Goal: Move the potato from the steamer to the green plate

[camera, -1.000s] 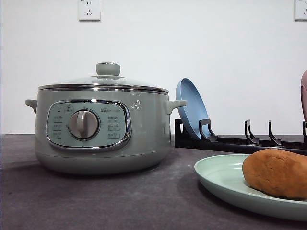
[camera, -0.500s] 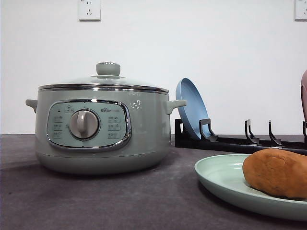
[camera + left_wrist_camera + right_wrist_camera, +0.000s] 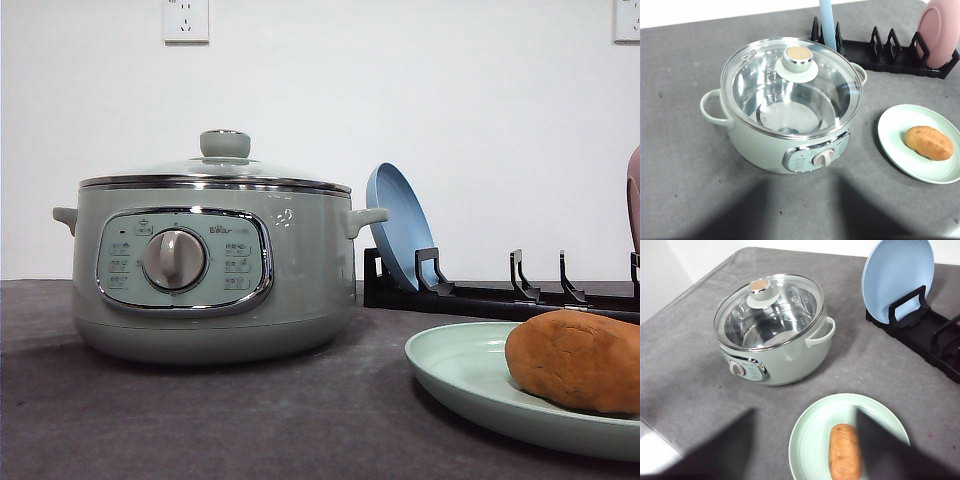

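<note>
You had the potato lying on the green plate near the tabletop's front right edge, the steamer lidded and empty, suggesting completion; I couldn't tell either gripper's state.

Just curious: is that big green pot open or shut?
Shut: the steamer wears its glass lid; through it, the pot looks empty.

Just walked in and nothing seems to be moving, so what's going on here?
Nothing is being handled right now. The potato already lies on the green plate, and the steamer beside it stands with its glass lid on and its inside bare. A blue plate stands in the black rack behind. Judging by that, the transfer looks done.
</note>
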`<action>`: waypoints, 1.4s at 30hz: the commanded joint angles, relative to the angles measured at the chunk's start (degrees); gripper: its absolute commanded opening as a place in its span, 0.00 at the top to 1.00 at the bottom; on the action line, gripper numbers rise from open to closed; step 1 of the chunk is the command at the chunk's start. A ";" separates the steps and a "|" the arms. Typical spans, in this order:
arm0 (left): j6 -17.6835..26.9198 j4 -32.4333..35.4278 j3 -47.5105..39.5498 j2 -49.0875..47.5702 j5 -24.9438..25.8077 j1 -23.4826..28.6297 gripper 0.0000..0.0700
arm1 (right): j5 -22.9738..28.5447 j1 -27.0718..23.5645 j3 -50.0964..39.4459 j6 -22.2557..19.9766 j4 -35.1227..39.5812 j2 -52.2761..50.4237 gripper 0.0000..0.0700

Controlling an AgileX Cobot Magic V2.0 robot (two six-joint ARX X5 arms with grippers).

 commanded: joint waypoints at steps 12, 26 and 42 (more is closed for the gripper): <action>-0.38 0.27 0.44 0.15 0.07 -0.35 0.96 | -0.02 0.28 0.68 0.52 0.94 0.13 0.99; -0.38 0.64 -0.42 -0.78 0.07 5.43 0.96 | -0.02 0.28 0.68 0.52 0.94 0.13 0.99; 3.80 33.50 -35.56 -18.31 0.04 21.14 0.96 | -0.02 0.28 0.68 0.52 0.94 0.13 0.99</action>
